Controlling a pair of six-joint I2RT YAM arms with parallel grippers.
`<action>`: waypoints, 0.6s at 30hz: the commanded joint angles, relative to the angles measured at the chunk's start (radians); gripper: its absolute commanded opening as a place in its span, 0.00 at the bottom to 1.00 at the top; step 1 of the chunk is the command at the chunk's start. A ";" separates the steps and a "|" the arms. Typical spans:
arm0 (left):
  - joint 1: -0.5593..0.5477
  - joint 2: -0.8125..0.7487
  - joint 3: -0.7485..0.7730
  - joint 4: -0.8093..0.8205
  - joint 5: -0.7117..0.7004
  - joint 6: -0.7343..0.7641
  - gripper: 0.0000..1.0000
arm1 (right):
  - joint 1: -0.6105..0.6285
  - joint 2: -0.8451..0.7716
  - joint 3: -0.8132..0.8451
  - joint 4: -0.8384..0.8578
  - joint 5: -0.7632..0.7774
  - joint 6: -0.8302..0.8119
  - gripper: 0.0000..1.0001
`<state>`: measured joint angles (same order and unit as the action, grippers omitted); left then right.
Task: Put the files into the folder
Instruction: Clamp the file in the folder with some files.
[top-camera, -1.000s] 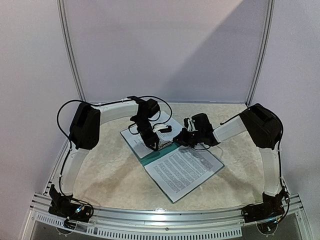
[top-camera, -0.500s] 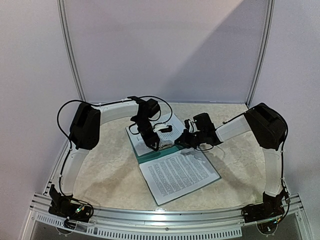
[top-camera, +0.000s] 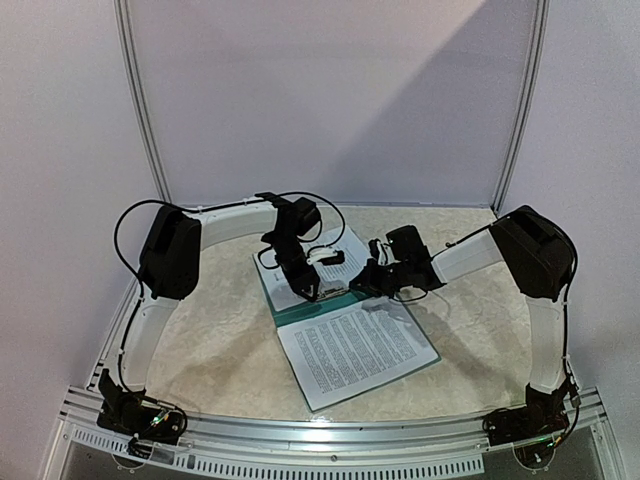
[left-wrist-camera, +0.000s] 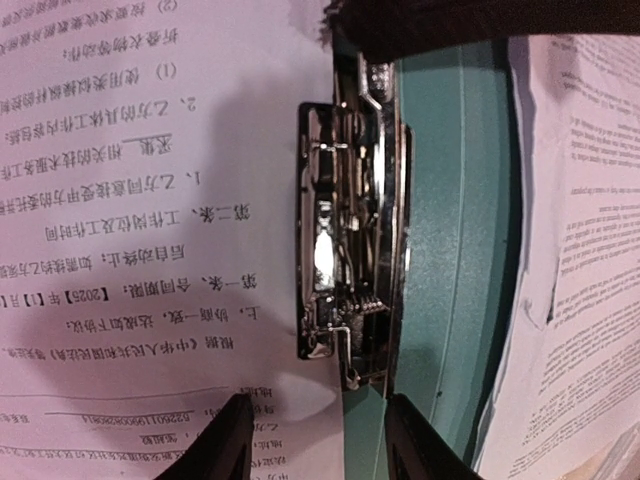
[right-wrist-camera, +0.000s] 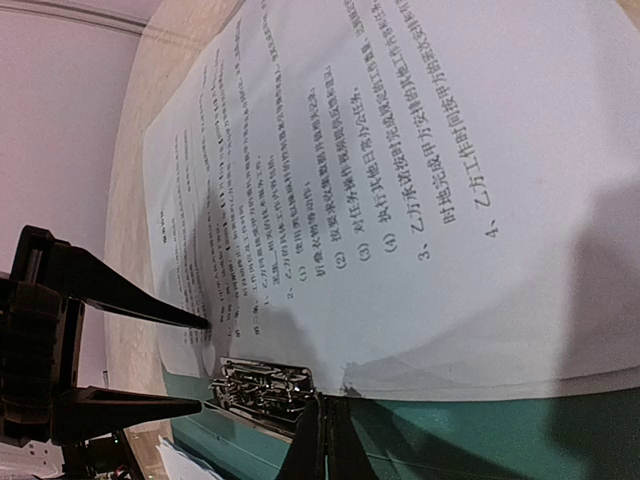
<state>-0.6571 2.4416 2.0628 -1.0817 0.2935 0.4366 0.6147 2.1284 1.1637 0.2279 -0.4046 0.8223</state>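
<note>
The teal folder (top-camera: 318, 303) lies open in the middle of the table, its silver clip (left-wrist-camera: 345, 250) at the spine. One printed sheet of the files (left-wrist-camera: 150, 200) lies on the far cover with its edge at the clip. More files (top-camera: 355, 350) lie on the near cover. My left gripper (left-wrist-camera: 320, 440) hangs open just short of the clip, one finger over the sheet, the other over bare teal. My right gripper (right-wrist-camera: 325, 440) is shut, its tips on the folder (right-wrist-camera: 500, 440) at the sheet's edge (right-wrist-camera: 400, 150), beside the clip (right-wrist-camera: 265, 390).
The table is covered in a pale beige mat (top-camera: 220, 340). White walls with metal posts (top-camera: 140, 110) close off the back and sides. Both arms reach inward, and their grippers stand close together over the folder's spine.
The folder's near half, with the files on it, has swung left and slightly toward the front edge. The right gripper shifted a little toward the front edge with it. The left gripper stayed in place.
</note>
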 joint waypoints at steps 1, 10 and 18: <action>0.000 0.068 -0.015 -0.005 -0.054 0.000 0.47 | 0.012 0.058 -0.042 -0.258 0.067 -0.024 0.02; 0.001 0.074 -0.015 -0.003 -0.058 -0.003 0.47 | 0.028 0.095 -0.085 -0.319 0.146 -0.038 0.01; 0.002 0.076 -0.019 -0.004 -0.068 -0.004 0.46 | 0.030 0.092 -0.101 -0.316 0.116 -0.079 0.01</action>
<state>-0.6571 2.4424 2.0636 -1.0809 0.2878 0.4366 0.6304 2.1281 1.1572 0.2108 -0.3500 0.8005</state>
